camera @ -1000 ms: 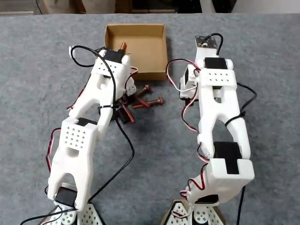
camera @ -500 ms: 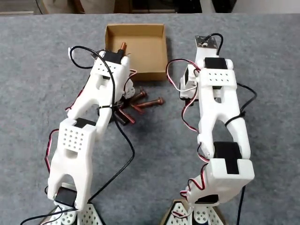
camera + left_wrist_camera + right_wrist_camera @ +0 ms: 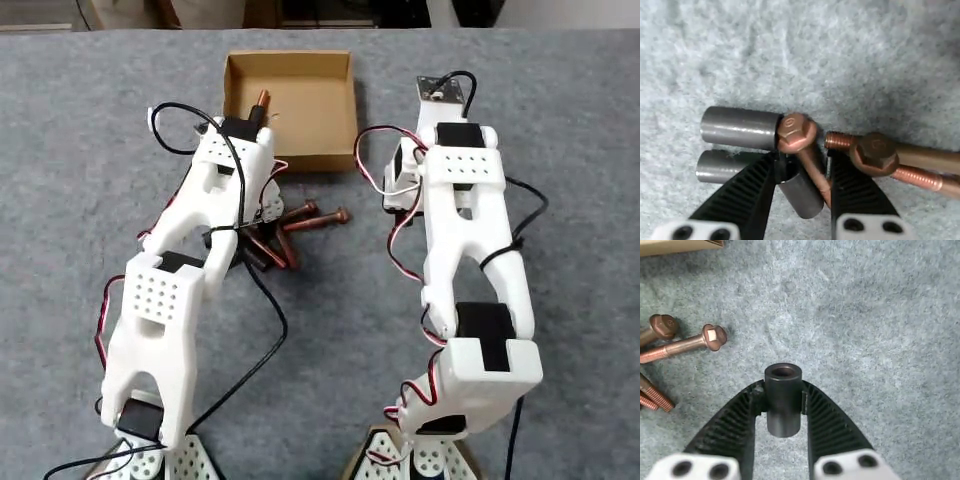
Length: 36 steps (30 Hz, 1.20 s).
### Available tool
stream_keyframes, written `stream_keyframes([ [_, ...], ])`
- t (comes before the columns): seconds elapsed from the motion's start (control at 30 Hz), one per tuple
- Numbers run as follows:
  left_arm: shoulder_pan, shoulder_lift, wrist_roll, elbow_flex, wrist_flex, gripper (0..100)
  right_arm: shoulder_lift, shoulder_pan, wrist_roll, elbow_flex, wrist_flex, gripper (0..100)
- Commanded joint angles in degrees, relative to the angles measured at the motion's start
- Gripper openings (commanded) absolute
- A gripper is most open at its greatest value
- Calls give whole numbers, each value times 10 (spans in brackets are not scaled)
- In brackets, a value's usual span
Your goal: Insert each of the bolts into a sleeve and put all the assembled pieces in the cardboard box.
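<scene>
Saw grey felt over the bench (image 3: 80, 120), with the cardboard box (image 3: 305, 105) at its far side, a little left of centre. Found the loose copper bolts (image 3: 315, 218) heaped just near of the box, between the two arms and partly under the left one. Caught the left gripper (image 3: 804, 160) low over that heap, jaws parted, straddling the shank of a hex-head bolt (image 3: 796, 132) and the end of a grey sleeve (image 3: 801, 192). Noted two more sleeves (image 3: 740, 127) lying side by side on the felt, touching, with the hex head against the end of one. Made out a second bolt head (image 3: 874, 152) just beside the first, over other threaded shanks. Found the right gripper (image 3: 782, 392) clamped on a dark sleeve (image 3: 784, 377), bore pointing up toward the wrist camera, with bare felt beyond it. Placed that gripper right of the heap, well apart from it, and near of the box's right corner. Saw that the held sleeve was clear of the felt.
</scene>
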Motion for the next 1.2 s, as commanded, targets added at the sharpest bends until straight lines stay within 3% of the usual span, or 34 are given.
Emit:
stream_keyframes([
  [0.0, -17, 6, 31, 11, 0, 138, -2, 0, -4, -5, -7, 2],
  [0.1, -18, 6, 35, 3, -13, 129, -2, 0, -4, -5, -7, 2],
  [0.27, -17, 6, 33, 1, -45, 16, -2, 0, -4, -5, -7, 2],
  [0.4, -14, 3, 13, -16, -44, 19, -3, 0, -4, -3, -6, 2],
  [0.5, -13, -1, -22, -58, -26, 19, -6, 0, -4, -3, -6, 2],
  [0.63, -2, -7, -74, -181, 55, 19, -9, -5, -1, -6, -1, 2],
  [0.77, 34, -12, -176, -262, 76, 19, -36, -36, 25, -5, 35, 2],
  [0.93, 54, -83, -235, -250, 76, 19, -110, -57, 51, -1, 62, 2],
  [1.17, 35, -269, -286, -175, 76, 19, -276, -57, 160, 36, 118, 2],
])
